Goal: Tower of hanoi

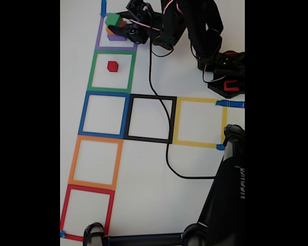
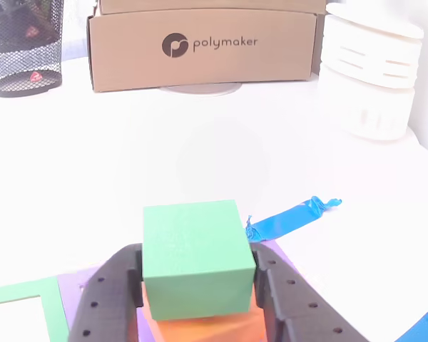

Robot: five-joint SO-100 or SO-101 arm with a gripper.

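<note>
Green cube (image 2: 192, 256): matt, finely grainy faces, plastic-looking. Orange cube (image 2: 200, 328), directly beneath the green cube: same matt finish. Gripper (image 2: 198, 285), flanking the green cube: black matt plastic fingers (image 2: 107, 296) with small holes. Cardboard box (image 2: 203, 50), well behind the green cube: brown, dull, printed logo. Mesh basket (image 2: 25, 46): black wire. Table (image 2: 200, 149): smooth white.

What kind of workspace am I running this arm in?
Likely a hobby or maker's desk: a white table marked with coloured tape squares, a cardboard Polymaker box and a black mesh basket at the back. The gripper holds the green cube.
</note>
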